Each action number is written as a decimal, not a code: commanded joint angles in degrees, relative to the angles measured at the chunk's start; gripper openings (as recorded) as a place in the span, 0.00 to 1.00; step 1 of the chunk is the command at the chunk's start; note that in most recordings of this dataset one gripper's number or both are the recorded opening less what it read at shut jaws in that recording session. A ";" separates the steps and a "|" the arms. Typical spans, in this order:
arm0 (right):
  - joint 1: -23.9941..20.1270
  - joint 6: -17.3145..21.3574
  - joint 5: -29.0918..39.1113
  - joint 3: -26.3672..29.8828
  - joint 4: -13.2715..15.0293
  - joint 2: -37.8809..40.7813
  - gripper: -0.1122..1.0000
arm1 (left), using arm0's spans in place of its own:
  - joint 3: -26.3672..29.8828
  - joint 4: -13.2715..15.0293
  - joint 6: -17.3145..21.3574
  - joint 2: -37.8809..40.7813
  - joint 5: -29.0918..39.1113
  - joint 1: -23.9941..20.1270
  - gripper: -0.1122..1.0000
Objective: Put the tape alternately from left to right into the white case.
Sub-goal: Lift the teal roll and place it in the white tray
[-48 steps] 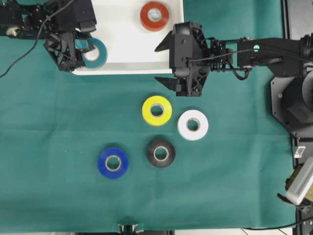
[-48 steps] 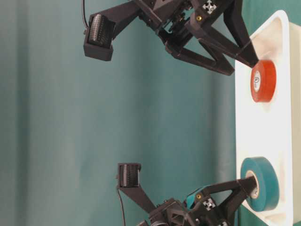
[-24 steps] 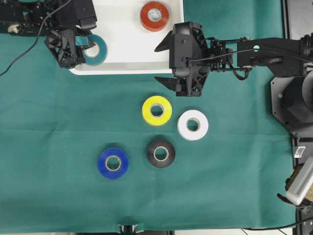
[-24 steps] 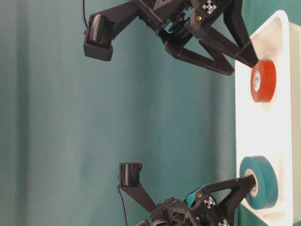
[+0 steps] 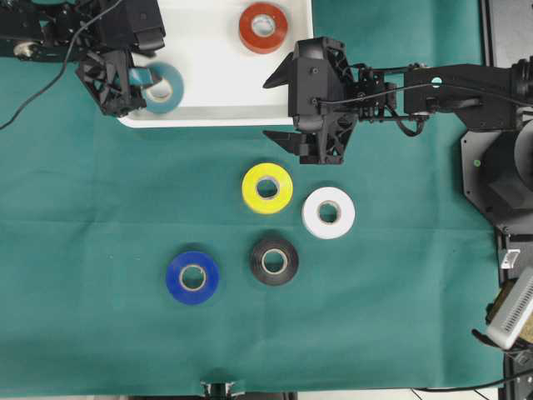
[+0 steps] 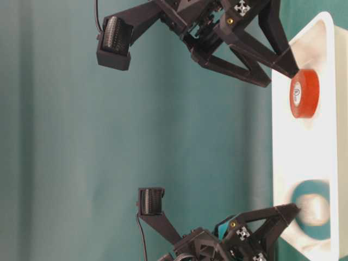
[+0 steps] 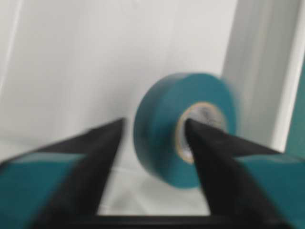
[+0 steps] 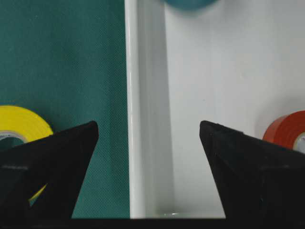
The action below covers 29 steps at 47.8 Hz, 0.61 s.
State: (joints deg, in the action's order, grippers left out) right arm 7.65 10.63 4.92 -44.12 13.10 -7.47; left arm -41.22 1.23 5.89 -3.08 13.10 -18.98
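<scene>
The left gripper's [image 7: 152,143] fingers [image 7: 209,157] stood apart around the teal roll [image 7: 162,143], one tip through its core, the other clear of its outer face; the roll was blurred and seemed let go and dropping. The right gripper [image 5: 287,108] hung with its jaws spread wide and nothing between them, over the case's [image 5: 208,83] front rim near its right corner.

The teal roll [image 5: 164,87] was in the case's front left corner. The red roll [image 5: 263,27] lay flat near the case's far right side. Yellow [image 5: 267,187], white [image 5: 328,212], black [image 5: 274,260] and blue [image 5: 192,277] rolls lay on the green cloth [image 5: 100,250], in front of the case.

To finish this release well, I judge the left fingers should stay spread and lift straight up, so the tip inside the core does not drag the roll back over the rim. Next it should be the right gripper's turn, and the yellow roll sits nearest.

A second earlier the left jaws were pinched on the teal roll, held nearly flat at the case's front rim. Half a second ago it was at about the same spot, sharply seen. Now the jaws have parted and the roll is smeared. The right arm has not moved.
</scene>
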 commanded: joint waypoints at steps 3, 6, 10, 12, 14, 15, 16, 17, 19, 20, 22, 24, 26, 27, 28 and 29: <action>-0.09 0.09 -0.44 0.53 -0.09 -0.53 0.78 | 0.44 -0.09 0.09 -0.53 -0.44 -0.18 0.88; -0.09 0.09 -0.44 0.53 -0.09 -0.53 0.78 | 0.44 -0.09 0.09 -0.53 -0.35 -0.18 0.97; -0.09 0.09 -0.44 0.44 -0.09 -0.53 0.78 | 0.35 -0.09 0.09 -0.53 -0.35 -0.18 0.97; -0.09 0.09 -0.44 0.53 -0.09 -0.53 0.78 | 0.35 -0.09 0.09 -0.53 -0.44 -0.18 0.97; -0.09 0.09 -0.44 0.53 -0.09 -0.53 0.78 | 0.35 -0.09 0.09 -0.62 -0.35 -0.18 0.97; -0.09 0.09 -0.44 0.53 -0.09 -0.53 0.78 | 0.44 0.00 0.09 -0.62 -0.35 -0.18 0.97; -0.09 0.09 -0.44 0.53 -0.09 -0.53 0.78 | 0.35 -0.09 0.09 -0.62 -0.35 -0.18 0.97; -0.09 0.09 -0.44 0.53 -0.09 -0.53 0.78 | 0.35 -0.09 0.09 -0.62 -0.44 -0.09 0.97; -0.09 0.09 -0.44 0.53 -0.09 -0.53 0.78 | 0.35 -0.09 0.09 -0.70 -0.35 -0.18 0.97; -0.09 0.09 -0.44 0.53 -0.09 -0.53 0.78 | 0.35 -0.09 0.09 -0.70 -0.44 -0.18 0.97; -0.09 0.09 -0.44 0.53 -0.09 -0.53 0.78 | 0.35 -0.09 0.18 -0.79 -0.35 -0.18 0.97; -0.09 0.09 -0.44 0.53 -0.09 -0.53 0.78 | 0.35 -0.09 0.18 -0.79 -0.44 -0.09 0.97; -0.09 0.09 -0.44 0.53 -0.09 -0.53 0.78 | 0.35 -0.09 0.18 -0.88 -0.35 -0.18 0.97; -0.09 0.09 -0.44 0.53 -0.09 -0.53 0.78 | 0.35 0.00 0.18 -0.88 -0.44 -0.18 0.97; -0.09 0.09 -0.44 0.53 -0.09 -0.53 0.78 | 0.35 -0.09 0.18 -0.88 -0.35 -0.18 0.97; -0.09 0.09 -0.44 0.53 -0.09 -0.53 0.78 | 0.35 -0.09 0.18 -0.97 -0.35 -0.18 0.97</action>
State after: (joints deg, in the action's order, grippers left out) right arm 7.65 10.63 4.92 -44.12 13.01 -7.47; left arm -41.31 1.23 5.98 -2.99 13.10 -18.98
